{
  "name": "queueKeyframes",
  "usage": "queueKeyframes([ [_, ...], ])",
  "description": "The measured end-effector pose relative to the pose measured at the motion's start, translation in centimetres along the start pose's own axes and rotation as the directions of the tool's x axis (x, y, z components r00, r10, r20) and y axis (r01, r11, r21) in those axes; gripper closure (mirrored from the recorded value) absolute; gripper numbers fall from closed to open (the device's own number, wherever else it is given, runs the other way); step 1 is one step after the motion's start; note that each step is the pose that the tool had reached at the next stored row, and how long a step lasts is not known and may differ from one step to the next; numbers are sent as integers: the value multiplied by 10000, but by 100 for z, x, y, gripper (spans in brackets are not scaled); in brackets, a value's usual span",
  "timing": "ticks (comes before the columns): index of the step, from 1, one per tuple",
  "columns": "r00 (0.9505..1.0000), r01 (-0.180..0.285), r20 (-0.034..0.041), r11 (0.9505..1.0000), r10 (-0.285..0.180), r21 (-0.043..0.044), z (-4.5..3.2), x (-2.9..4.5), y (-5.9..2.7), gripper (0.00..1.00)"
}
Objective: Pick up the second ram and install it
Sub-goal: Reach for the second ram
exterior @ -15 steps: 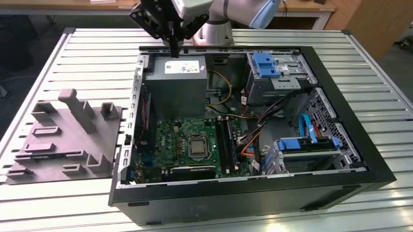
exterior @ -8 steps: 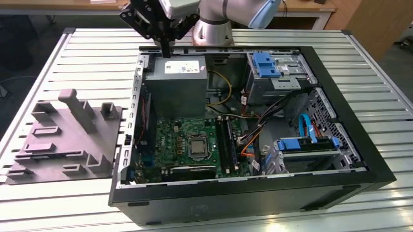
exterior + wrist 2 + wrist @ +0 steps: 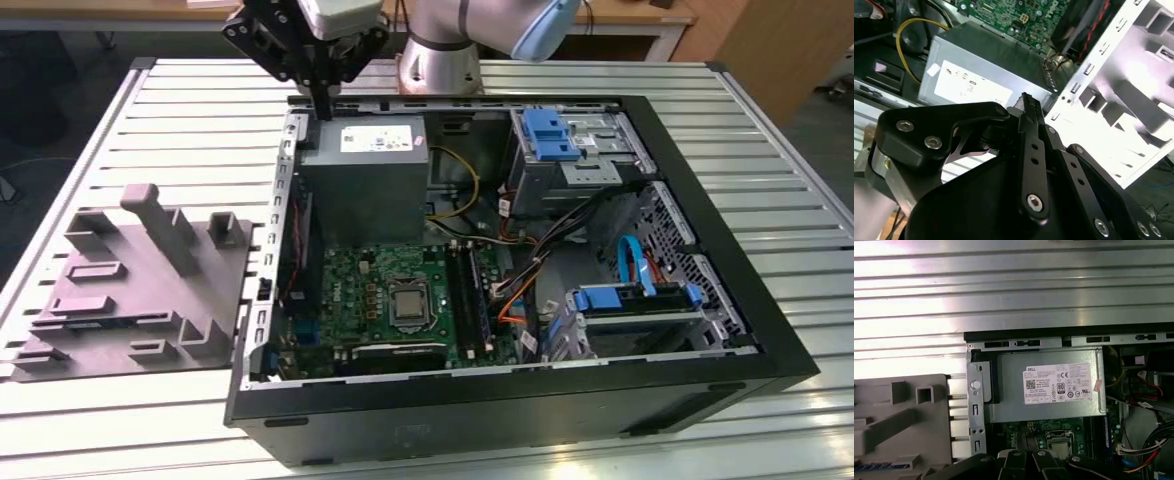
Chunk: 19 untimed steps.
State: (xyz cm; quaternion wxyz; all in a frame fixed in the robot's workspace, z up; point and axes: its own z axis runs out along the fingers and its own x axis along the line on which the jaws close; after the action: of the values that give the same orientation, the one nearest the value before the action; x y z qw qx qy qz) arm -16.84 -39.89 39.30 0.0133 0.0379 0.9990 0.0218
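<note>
A thin blue-green strip, apparently the second ram, lies in a slot of the grey fixture beside the open computer case. My gripper hangs above the case's far corner, over the edge of the silver power supply, well away from that strip. Its black fingers look shut, and I see nothing between them. The green motherboard with its long black memory slots lies lower in the case. I cannot tell whether a module sits in those slots.
The black case lies open on a slatted metal table. Inside it are yellow and orange cables, blue-clipped drive bays and a blue drive caddy. The grey fixture has upright posts.
</note>
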Motion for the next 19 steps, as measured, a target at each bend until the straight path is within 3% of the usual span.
queueKeyframes([
  [9,10000,1,0,10000,-1,1,-3,190,-14,90],
  [19,10000,2,2,10000,-2,0,-6,469,-36,90],
])
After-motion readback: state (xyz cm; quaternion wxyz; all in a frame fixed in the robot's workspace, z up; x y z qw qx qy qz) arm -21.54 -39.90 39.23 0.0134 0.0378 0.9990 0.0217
